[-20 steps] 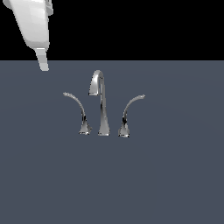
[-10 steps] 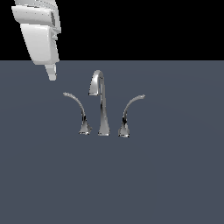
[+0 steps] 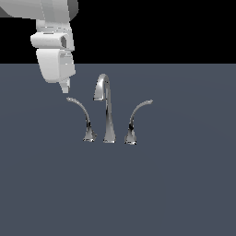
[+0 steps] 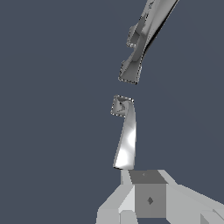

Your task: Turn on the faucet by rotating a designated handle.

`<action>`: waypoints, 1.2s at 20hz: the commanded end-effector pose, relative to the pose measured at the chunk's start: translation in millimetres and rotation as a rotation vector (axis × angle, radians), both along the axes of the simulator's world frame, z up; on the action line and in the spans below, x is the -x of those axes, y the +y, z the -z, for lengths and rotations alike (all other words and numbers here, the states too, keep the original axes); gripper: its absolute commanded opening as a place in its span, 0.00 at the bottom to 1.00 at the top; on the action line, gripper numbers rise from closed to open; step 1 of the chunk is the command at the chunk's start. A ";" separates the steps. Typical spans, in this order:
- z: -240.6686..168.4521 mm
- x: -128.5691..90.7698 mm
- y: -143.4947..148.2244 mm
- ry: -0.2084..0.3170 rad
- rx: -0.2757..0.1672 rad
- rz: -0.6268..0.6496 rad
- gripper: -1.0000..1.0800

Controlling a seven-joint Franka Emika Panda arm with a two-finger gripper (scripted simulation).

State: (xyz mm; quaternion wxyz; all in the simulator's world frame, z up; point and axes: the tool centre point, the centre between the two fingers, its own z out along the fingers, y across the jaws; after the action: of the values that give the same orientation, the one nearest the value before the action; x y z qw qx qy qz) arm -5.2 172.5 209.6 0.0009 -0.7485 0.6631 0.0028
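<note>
Chrome faucet (image 3: 107, 115): we log slim curved handle (image 3: 82, 115); white gripper (image 3: 65, 87) just above tip, jaw opening indiscernible.

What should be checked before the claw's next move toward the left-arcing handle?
1. Target in view: handle on the exterior view's left, ok.
2. Claw position: just above the handle tip, ok.
3. Contact with handle: cannot tell.
4. Claw opening: cannot tell.
5. Clear of the spout: ok, it stands apart to the exterior view's right.
6. Other lever untouched: ok.
</note>
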 end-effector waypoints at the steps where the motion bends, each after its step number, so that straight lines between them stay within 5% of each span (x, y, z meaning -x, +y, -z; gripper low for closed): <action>1: 9.1 -11.6 -3.0 -0.001 0.003 0.052 0.00; 13: 37.0 -48.1 -17.6 -0.002 0.007 0.222 0.00; 24: 39.5 -45.3 -16.1 -0.002 0.006 0.240 0.00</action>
State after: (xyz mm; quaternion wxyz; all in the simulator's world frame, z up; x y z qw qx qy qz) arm 43.5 153.9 170.0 -0.0005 -0.6634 0.7483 -0.0002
